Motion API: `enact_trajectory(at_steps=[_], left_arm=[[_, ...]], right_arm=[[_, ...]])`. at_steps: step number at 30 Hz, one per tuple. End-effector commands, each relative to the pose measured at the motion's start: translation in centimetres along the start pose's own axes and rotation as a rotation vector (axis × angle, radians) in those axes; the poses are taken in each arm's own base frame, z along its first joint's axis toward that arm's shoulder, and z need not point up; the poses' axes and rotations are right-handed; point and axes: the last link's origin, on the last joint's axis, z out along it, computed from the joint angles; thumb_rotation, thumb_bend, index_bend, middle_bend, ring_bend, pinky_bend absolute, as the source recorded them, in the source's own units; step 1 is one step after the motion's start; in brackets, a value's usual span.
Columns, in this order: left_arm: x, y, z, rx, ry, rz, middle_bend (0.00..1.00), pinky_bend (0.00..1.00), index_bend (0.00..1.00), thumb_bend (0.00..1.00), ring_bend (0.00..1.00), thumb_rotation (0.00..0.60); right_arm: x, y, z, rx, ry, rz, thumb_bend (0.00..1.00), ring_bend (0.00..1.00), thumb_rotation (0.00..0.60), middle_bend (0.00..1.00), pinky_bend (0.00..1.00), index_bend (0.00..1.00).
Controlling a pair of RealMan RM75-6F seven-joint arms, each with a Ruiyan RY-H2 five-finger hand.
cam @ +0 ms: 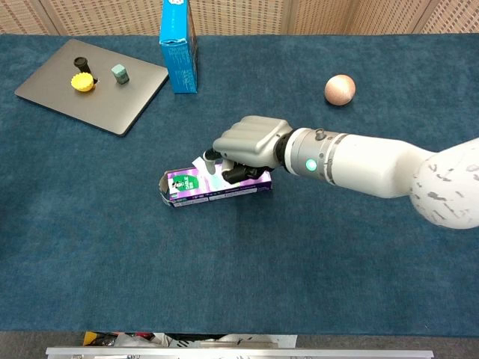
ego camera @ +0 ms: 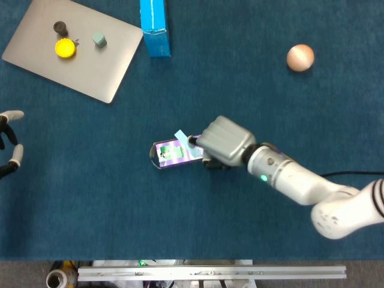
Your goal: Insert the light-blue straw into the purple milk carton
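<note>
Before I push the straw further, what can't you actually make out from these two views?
- Straw tip: both views, hidden under the right hand; entry into the milk carton unclear.
- Carton's straw hole: too small in both.
- Carton's right end: head view, covered by the hand.
- Left hand: head view, cut off by the left edge; absent from chest view.

Even, bright overhead light; both views fairly sharp.

We see soft, short shadows under the right robot hand [cam: 251,146] on the table [cam: 299,262], mild glare on its white arm, and the straw's tip perhaps slightly blurred in the head view.
</note>
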Motion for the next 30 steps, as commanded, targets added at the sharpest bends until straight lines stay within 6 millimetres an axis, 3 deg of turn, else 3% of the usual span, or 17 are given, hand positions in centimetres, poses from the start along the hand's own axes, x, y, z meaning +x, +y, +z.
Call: enact_trajectory(at_steps=[1, 8, 10, 14, 17, 19, 21, 23, 30], left_arm=[[0.1, -0.1, 0.1, 0.002, 0.006, -0.003, 0.54, 0.81, 0.26, 0.38, 0.55, 0.600], [0.3, -0.5, 0.5, 0.007, 0.011, 0.009, 0.50, 0.75, 0.26, 0.38, 0.52, 0.600], [0.3, -0.6, 0.6, 0.008, 0.012, 0.014, 0.48, 0.71, 0.26, 0.38, 0.50, 0.600], [0.3, -0.9, 0.7, 0.020, 0.024, 0.019, 0.43, 0.62, 0.26, 0.38, 0.43, 0.600], [0.3, -1.2, 0.7, 0.028, 0.031, 0.027, 0.41, 0.57, 0.26, 0.38, 0.40, 0.600], [0.1, -1.2, 0.6, 0.031, 0.037, 0.036, 0.39, 0.55, 0.26, 0.38, 0.38, 0.600], [-0.2, -1.1, 0.3, 0.032, 0.049, 0.033, 0.38, 0.54, 0.26, 0.38, 0.38, 0.600], [-0.6, -1.0, -0.2, 0.036, 0.062, 0.028, 0.38, 0.53, 0.26, 0.38, 0.38, 0.600], [-0.8, -0.8, -1.4, 0.032, 0.093, 0.043, 0.38, 0.51, 0.26, 0.38, 0.37, 0.600]], right_arm=[[0.8, 2.0, -2.7, -0.061, 0.077, 0.021, 1.00, 1.00, 0.126, 1.00, 1.00, 0.31], [0.2, 7.4, -9.7, -0.272, 0.201, 0.071, 0.99, 0.99, 0.125, 0.98, 1.00, 0.31], [-0.5, 9.2, -12.1, -0.356, 0.226, 0.078, 0.91, 0.94, 0.126, 0.92, 0.98, 0.31], [-2.4, 12.2, -16.7, -0.522, 0.288, 0.107, 0.54, 0.74, 0.127, 0.75, 0.95, 0.29], [-4.0, 13.7, -19.5, -0.626, 0.328, 0.117, 0.30, 0.60, 0.133, 0.63, 0.87, 0.24], [-5.0, 14.3, -20.9, -0.681, 0.359, 0.132, 0.19, 0.52, 0.157, 0.54, 0.78, 0.19], [-6.4, 14.5, -22.3, -0.737, 0.396, 0.162, 0.09, 0.40, 0.225, 0.42, 0.66, 0.09], [-7.8, 14.4, -23.3, -0.766, 0.428, 0.180, 0.04, 0.34, 0.258, 0.36, 0.59, 0.04], [-10.9, 13.8, -25.6, -0.813, 0.459, 0.192, 0.02, 0.29, 0.284, 0.31, 0.50, 0.01]])
